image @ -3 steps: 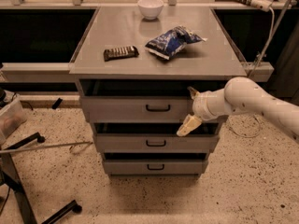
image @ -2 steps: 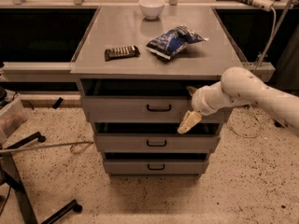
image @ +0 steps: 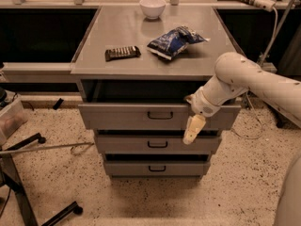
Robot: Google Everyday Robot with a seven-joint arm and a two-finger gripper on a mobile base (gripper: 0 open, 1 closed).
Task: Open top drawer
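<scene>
The top drawer (image: 122, 117) is the widest grey metal front under the cabinet top, with a small black bar handle (image: 160, 115) at its centre. It stands pulled out a little, with a dark gap above its front. My gripper (image: 194, 126) hangs from the white arm at the right part of the drawer front, right of the handle, one cream finger (image: 194, 129) pointing down over the drawer's lower edge. The second drawer (image: 155, 144) and third drawer (image: 155, 168) sit below, narrower.
On the grey cabinet top (image: 94, 62) lie a dark snack bar (image: 122, 53), a blue chip bag (image: 175, 41) and a white bowl (image: 153, 7). A black stand's legs (image: 28, 182) are on the speckled floor at left. A cable (image: 277, 27) hangs at right.
The arm has turned and drawn back from the cabinet; the gripper has shifted slightly outward with the drawer front. The top drawer stands a little further out than before.
</scene>
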